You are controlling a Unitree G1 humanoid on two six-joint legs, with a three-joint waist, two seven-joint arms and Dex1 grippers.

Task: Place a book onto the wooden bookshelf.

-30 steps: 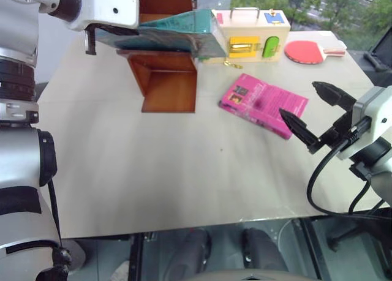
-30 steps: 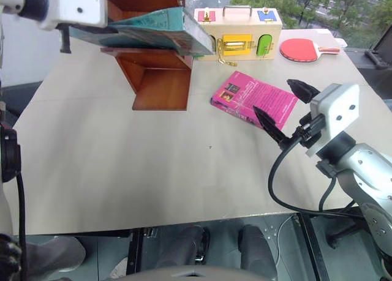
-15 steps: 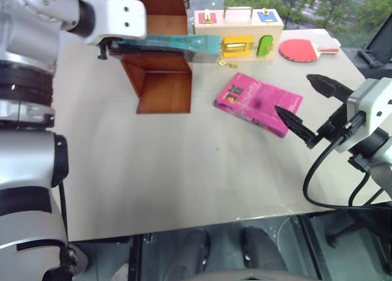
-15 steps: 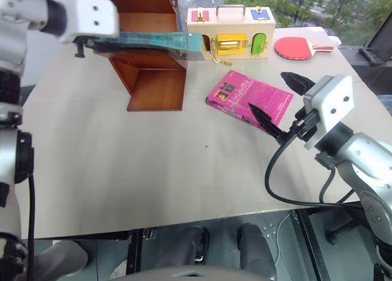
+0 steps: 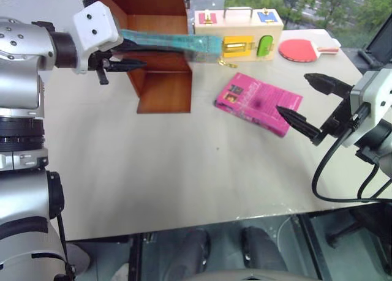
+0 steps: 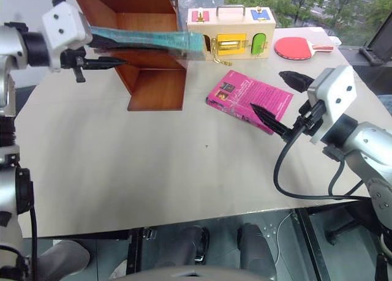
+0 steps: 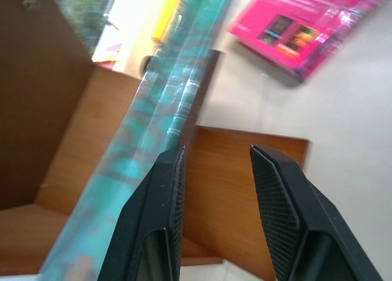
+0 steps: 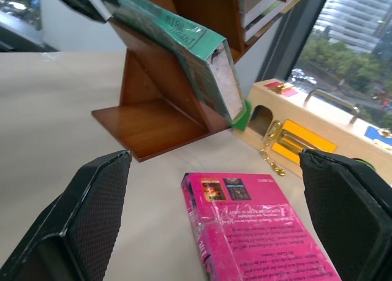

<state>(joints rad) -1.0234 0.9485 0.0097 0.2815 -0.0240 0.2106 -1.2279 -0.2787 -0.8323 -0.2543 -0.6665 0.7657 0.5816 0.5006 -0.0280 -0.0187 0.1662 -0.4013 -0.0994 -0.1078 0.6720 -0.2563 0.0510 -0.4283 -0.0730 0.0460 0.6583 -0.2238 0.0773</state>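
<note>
On wooden bookshelf [image 6: 144,60] rests the book [image 6: 147,39], L gripper [image 6: 113,51] released.

— Book [image 6: 147,39]? Thin, teal-green, white page edges; on its long edge across shelf, one end jutting past the side panel.
— Wooden bookshelf [image 6: 150,79]? Reddish-brown, polished; upright on table's far left.

Bright window daylight; left wrist view motion-blurred; soft shadows.

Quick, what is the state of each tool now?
Left tool: open, beside the book, not holding it.
Right tool: open, empty.
</note>
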